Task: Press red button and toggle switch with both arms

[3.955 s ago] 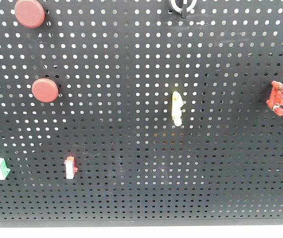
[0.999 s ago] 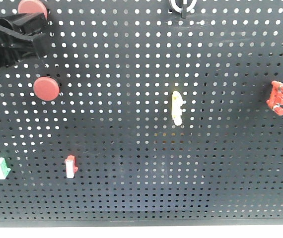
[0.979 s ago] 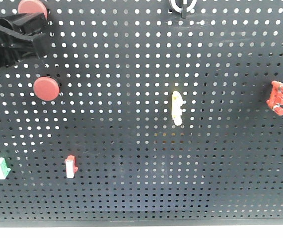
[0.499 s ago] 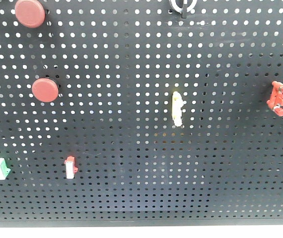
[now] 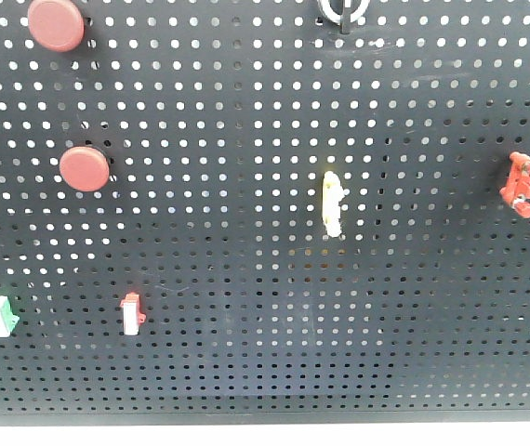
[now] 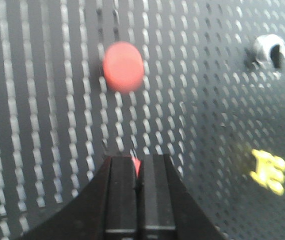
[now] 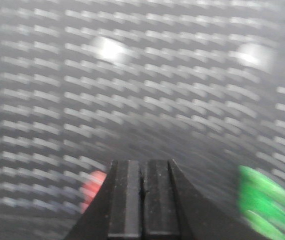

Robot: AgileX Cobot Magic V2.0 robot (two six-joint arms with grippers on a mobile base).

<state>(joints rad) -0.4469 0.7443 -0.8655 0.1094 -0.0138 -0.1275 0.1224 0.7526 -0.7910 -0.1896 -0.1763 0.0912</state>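
On the black pegboard (image 5: pixel 265 279), two round red buttons sit at the upper left, one (image 5: pixel 56 23) above the other (image 5: pixel 85 169). The toggle switch (image 5: pixel 522 184), bright red and pronged, is at the far right. Neither gripper shows in the front view. In the left wrist view my left gripper (image 6: pixel 137 161) is shut and holds nothing. The upper red button (image 6: pixel 123 66) lies above it, and a sliver of the lower red button (image 6: pixel 136 165) peeks between its tips. My right gripper (image 7: pixel 142 165) is also shut, over a blurred board. A smeared red shape (image 7: pixel 93 189) lies left of it; I cannot tell which part that is.
A pale yellow lever (image 5: pixel 332 203) sits mid-board, with a metal knob (image 5: pixel 341 11) at the top. A green-and-white rocker (image 5: pixel 3 316) and a red-and-white rocker (image 5: pixel 132 313) sit at the lower left. A blurred green shape (image 7: pixel 265 200) lies right of the right gripper.
One second ago my left arm covered the upper left of the board beside the top red button. It has since left the front view. Both buttons now show uncovered.
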